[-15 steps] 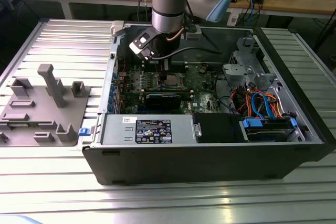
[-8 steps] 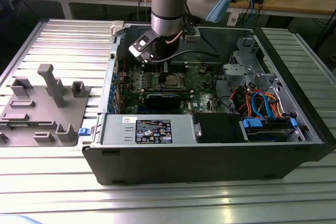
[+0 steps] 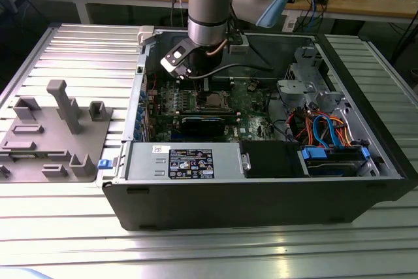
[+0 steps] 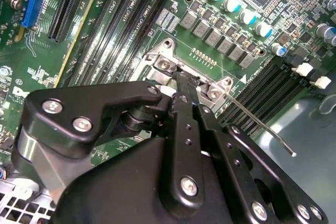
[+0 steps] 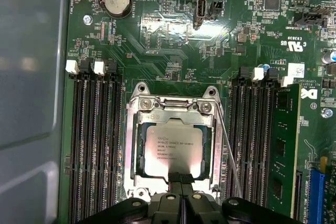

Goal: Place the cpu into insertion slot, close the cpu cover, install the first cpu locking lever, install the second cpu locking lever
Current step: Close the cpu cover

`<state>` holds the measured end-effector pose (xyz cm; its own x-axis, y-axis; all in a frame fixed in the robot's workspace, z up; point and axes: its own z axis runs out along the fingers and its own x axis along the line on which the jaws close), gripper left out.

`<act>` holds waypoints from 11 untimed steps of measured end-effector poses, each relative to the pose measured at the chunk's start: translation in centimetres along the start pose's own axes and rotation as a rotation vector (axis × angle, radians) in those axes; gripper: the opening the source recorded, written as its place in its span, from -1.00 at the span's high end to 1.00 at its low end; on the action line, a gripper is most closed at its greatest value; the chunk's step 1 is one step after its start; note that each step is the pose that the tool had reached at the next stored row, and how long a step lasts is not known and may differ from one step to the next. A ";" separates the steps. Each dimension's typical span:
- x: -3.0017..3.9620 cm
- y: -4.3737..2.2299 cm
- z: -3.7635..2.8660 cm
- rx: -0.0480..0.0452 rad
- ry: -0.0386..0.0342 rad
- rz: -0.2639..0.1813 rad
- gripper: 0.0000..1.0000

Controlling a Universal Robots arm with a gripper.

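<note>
The cpu [image 5: 173,150], a silvery-grey square chip, lies flat in the insertion slot [image 5: 129,150] on the green board. The cpu cover [image 5: 173,115] is down over it, and its window frames the chip. My gripper [image 5: 181,178] is shut, with its black fingertips together at the cover's edge nearest the wrist. In the second wrist view the gripper [image 4: 184,82] touches the socket frame [image 4: 163,59]. One thin wire locking lever [image 5: 228,156] runs slanted beside the socket and sticks out free over the memory slots [image 4: 262,128]. In the exterior view the gripper [image 3: 199,83] reaches down into the open computer case, just above the socket [image 3: 212,100].
Black memory slots [image 5: 94,145] flank the socket, with one green memory stick [image 5: 281,145] fitted. A coin battery [image 5: 116,1] sits beyond. The case walls [image 3: 261,200], power supply [image 3: 183,161] and drive cage with orange and blue cables [image 3: 326,129] hem in the board. A grey fixture tray [image 3: 52,135] lies at the exterior view's left.
</note>
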<state>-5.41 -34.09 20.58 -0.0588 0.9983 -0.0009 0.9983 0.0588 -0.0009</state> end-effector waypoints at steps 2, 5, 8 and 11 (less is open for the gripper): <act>0.00 0.00 0.00 0.0001 0.0000 0.000 0.79; 0.09 0.01 -0.21 -0.0033 -0.0002 -0.002 0.79; 0.13 0.01 -0.64 -0.0078 -0.0007 -0.003 0.79; 0.14 0.01 -0.87 -0.0114 -0.0010 -0.004 0.79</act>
<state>-5.41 -33.96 21.44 -0.0628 0.9980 -0.0019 0.9980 0.0628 0.0104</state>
